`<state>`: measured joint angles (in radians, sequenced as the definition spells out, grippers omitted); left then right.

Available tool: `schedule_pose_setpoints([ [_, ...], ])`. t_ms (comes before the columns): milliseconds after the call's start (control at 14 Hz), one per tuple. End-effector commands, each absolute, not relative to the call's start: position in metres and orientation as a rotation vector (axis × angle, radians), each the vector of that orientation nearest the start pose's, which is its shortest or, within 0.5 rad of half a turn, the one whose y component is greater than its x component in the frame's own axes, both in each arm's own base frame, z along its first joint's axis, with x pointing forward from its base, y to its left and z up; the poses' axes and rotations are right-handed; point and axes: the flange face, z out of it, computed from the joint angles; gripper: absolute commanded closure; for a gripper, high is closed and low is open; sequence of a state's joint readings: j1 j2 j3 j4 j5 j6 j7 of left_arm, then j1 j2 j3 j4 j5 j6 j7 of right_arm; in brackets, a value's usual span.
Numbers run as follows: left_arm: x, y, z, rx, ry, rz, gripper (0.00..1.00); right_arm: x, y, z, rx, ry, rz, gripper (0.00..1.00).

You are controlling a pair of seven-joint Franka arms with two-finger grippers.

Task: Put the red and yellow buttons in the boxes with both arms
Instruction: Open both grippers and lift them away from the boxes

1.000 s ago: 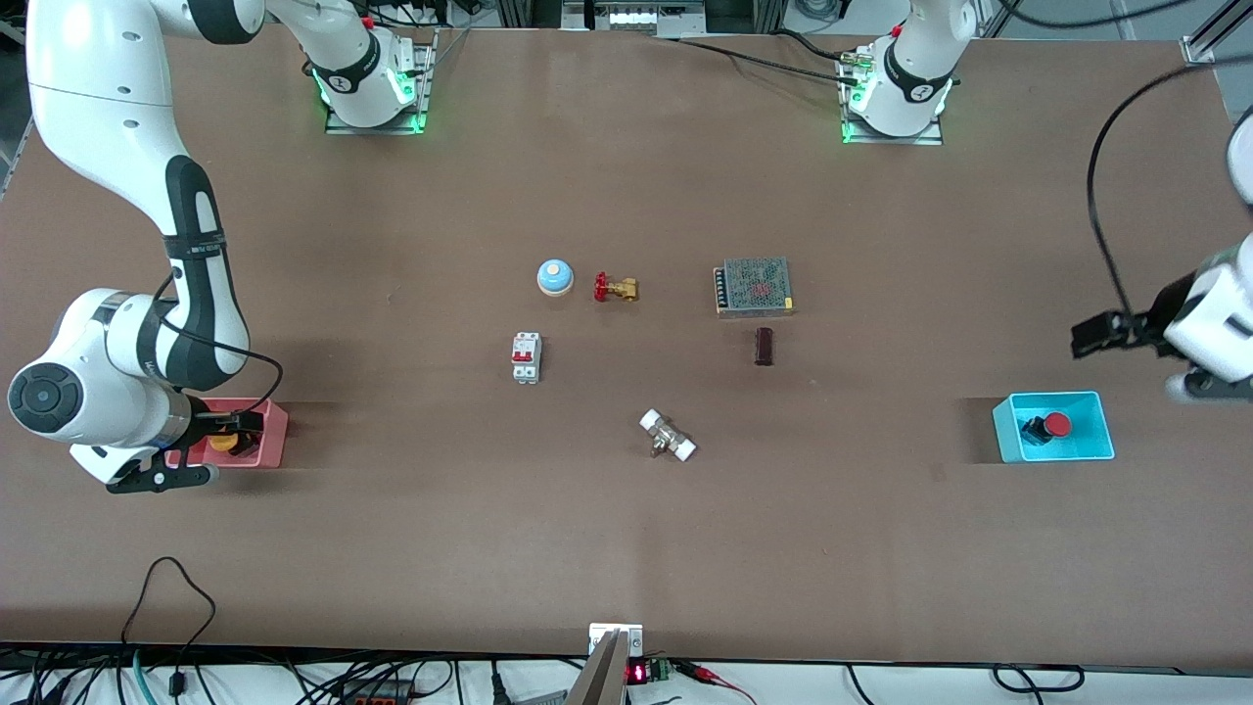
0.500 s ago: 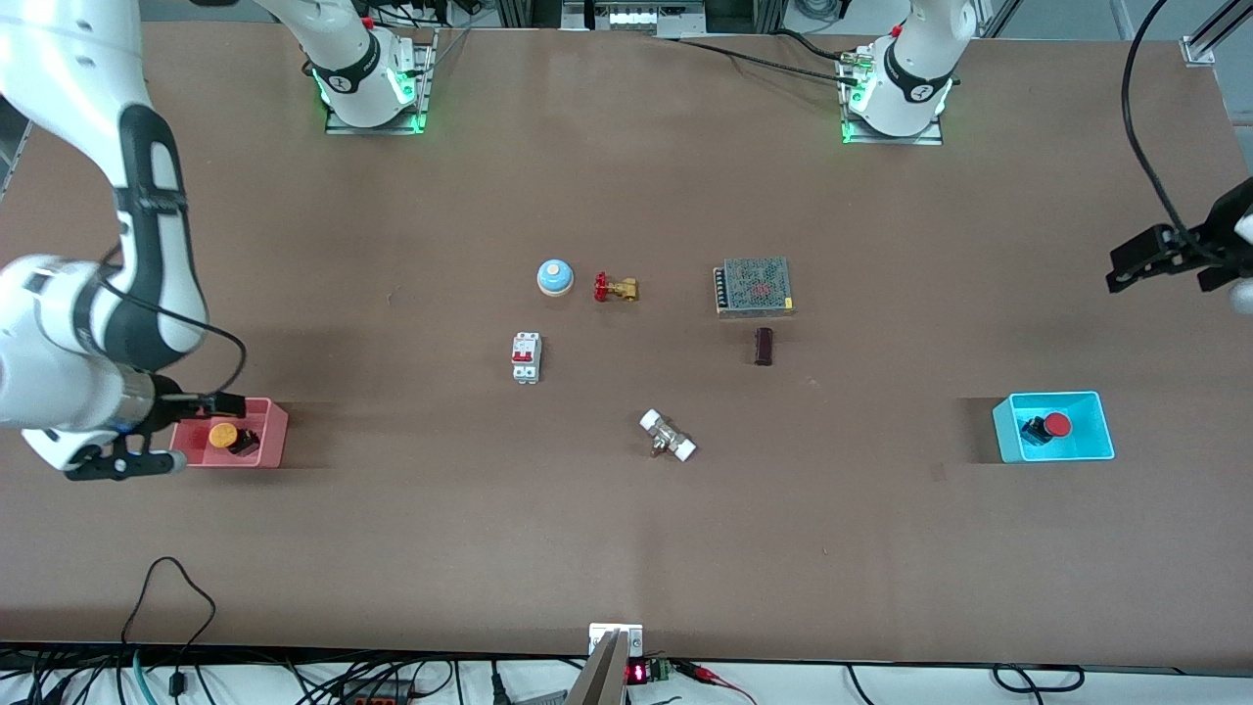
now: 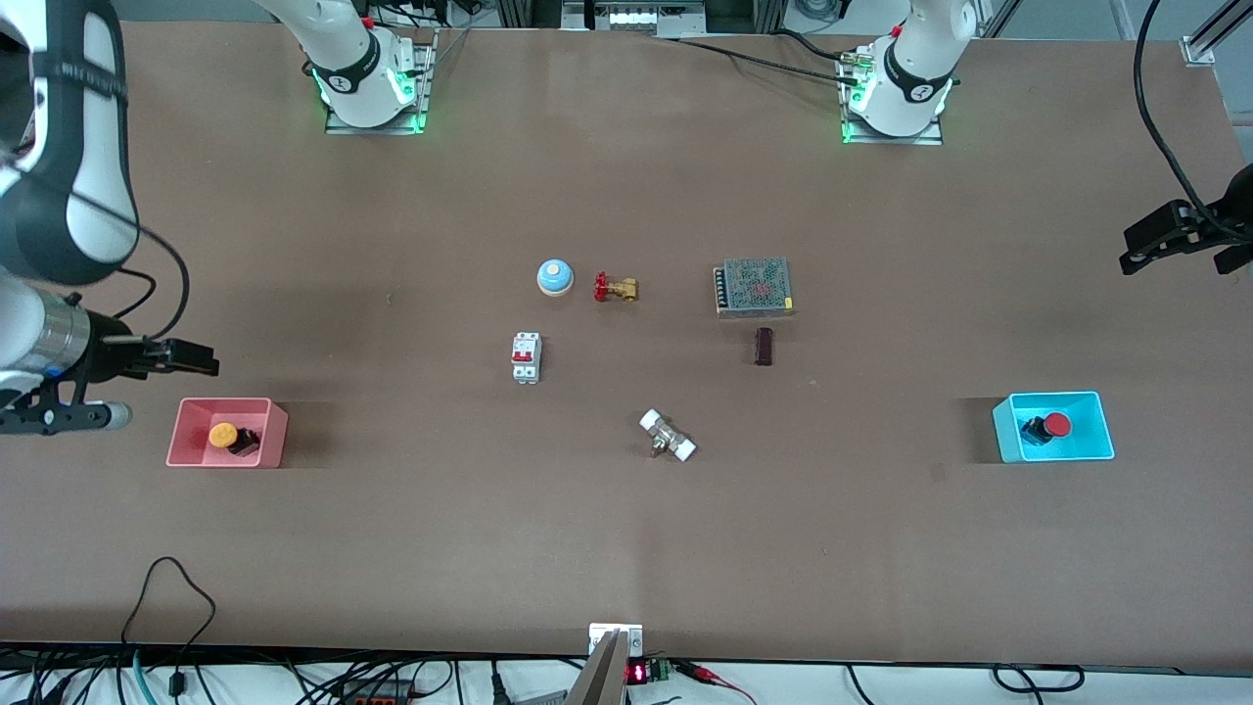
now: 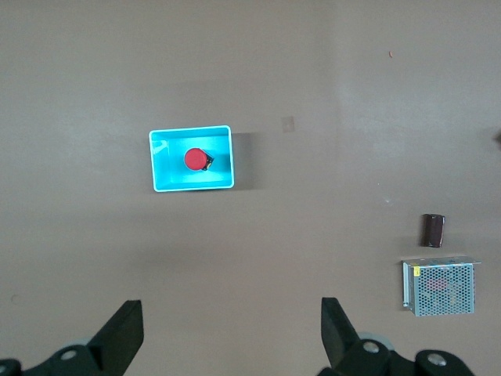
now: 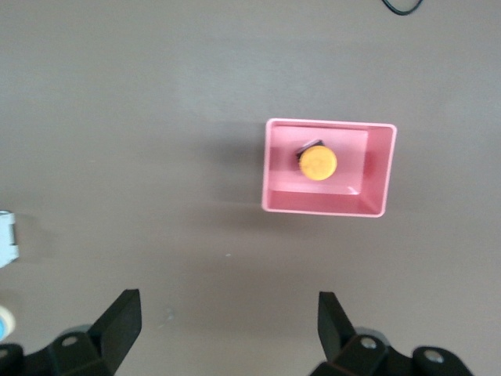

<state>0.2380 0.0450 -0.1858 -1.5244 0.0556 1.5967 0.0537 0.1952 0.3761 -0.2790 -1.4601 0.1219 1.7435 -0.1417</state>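
Note:
The orange-yellow button (image 3: 224, 435) lies in the pink-red box (image 3: 277, 431) at the right arm's end of the table. The red button (image 3: 1055, 424) lies in the cyan-blue box (image 3: 1008, 431) at the left arm's end. My right gripper (image 3: 201, 360) is open and empty, raised over bare table beside the pink box. My left gripper (image 3: 1136, 250) is open and empty, high over the table's edge near the cyan box. The right wrist view shows its gripper (image 5: 227, 321), the pink box (image 5: 376, 168) and the yellow button (image 5: 318, 164). The left wrist view shows its gripper (image 4: 232, 329), the cyan box (image 4: 160, 160) and the red button (image 4: 196, 159).
In the middle of the table stand a blue-domed bell (image 3: 554, 277), a red-handled brass valve (image 3: 614, 288), a white circuit breaker (image 3: 526, 356), a metal mesh power supply (image 3: 753, 286), a dark brown block (image 3: 764, 346) and a white-ended fitting (image 3: 668, 436).
My right gripper has risen out of the pink box and left the yellow button in it. My left gripper has risen farther from the cyan box. Both buttons stay put.

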Motion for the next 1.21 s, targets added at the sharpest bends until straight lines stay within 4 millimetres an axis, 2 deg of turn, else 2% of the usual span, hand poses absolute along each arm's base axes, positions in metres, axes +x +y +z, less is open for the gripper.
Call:
schedule_pose_setpoints([
  [0, 0.558, 0.038, 0.632, -3.103, 0.036, -0.051, 0.0, 0.637, -0.001, 0.506, -3.081, -0.058, 0.144, 0.0],
  [71, 0.557, 0.034, 0.634, -3.102, 0.045, -0.058, 0.0, 0.627, -0.002, 0.521, -3.079, -0.061, 0.162, 0.0],
  [214, 0.553, 0.04, 0.638, -3.102, 0.026, -0.053, 0.0, 0.612, -0.011, 0.546, -3.074, -0.052, 0.152, 0.0],
  [357, 0.553, 0.042, 0.638, -3.102, 0.021, -0.053, 0.0, 0.602, -0.022, 0.555, -3.067, -0.026, 0.172, 0.0],
  [500, 0.552, 0.045, 0.639, -3.102, 0.014, -0.052, 0.0, 0.597, -0.024, 0.565, -3.133, -0.043, 0.163, 0.0],
  [786, 0.547, 0.036, 0.65, -3.117, -0.003, -0.086, 0.0, 0.589, -0.023, 0.559, -3.137, -0.025, 0.197, 0.0],
  [857, 0.544, 0.033, 0.655, -3.143, -0.019, -0.104, 0.0, 0.589, -0.023, 0.56, -3.137, -0.018, 0.192, 0.0],
  [1143, 0.543, 0.031, 0.654, -3.147, -0.024, -0.1, 0.0, 0.586, -0.029, 0.57, -3.133, 0.006, 0.165, 0.0],
])
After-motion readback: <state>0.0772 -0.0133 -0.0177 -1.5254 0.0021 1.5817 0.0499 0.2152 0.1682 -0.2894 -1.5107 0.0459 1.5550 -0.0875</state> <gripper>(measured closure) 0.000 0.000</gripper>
